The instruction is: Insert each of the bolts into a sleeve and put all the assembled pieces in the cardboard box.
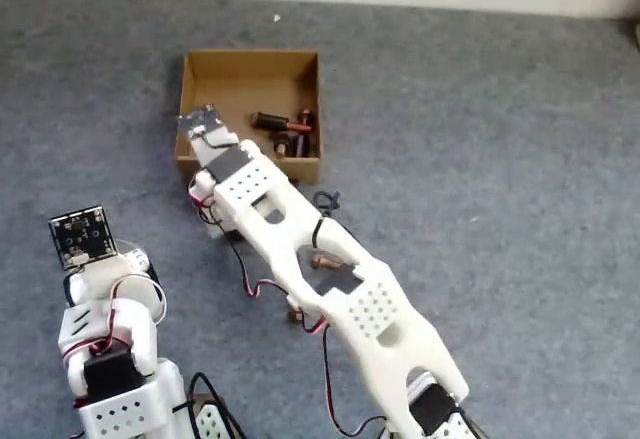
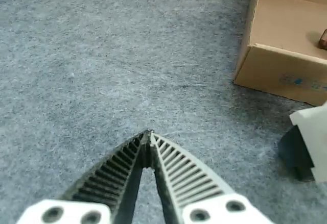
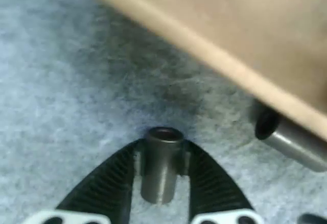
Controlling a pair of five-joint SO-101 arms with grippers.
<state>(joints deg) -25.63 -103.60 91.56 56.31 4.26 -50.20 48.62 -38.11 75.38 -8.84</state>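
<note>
The right claw holds a dark metal sleeve between its two fingers. The sleeve stands upright, and its open mouth is at the top. I think it is gripped by the sides so that the bore is free and a bolt can go in. This claw is low over the grey surface, just beside the outer wall of the cardboard box. A second sleeve lies on its side near that wall, apart from the held one.

In the high view the right arm stretches from the near edge to the front left corner of the box. Several assembled pieces already lie inside the box, toward its right side. A brownish bolt, as far as I can judge, lies on the surface under the arm and can be seen through an opening in it. Another small piece is close by, but it is too small to name.

The left claw is closed, tip against tip, with nothing in it. The left arm is folded at the near left, well apart from the box. It seems to be placed there to leave room for the other arm. To pick up a bolt it would have to open first.
</note>
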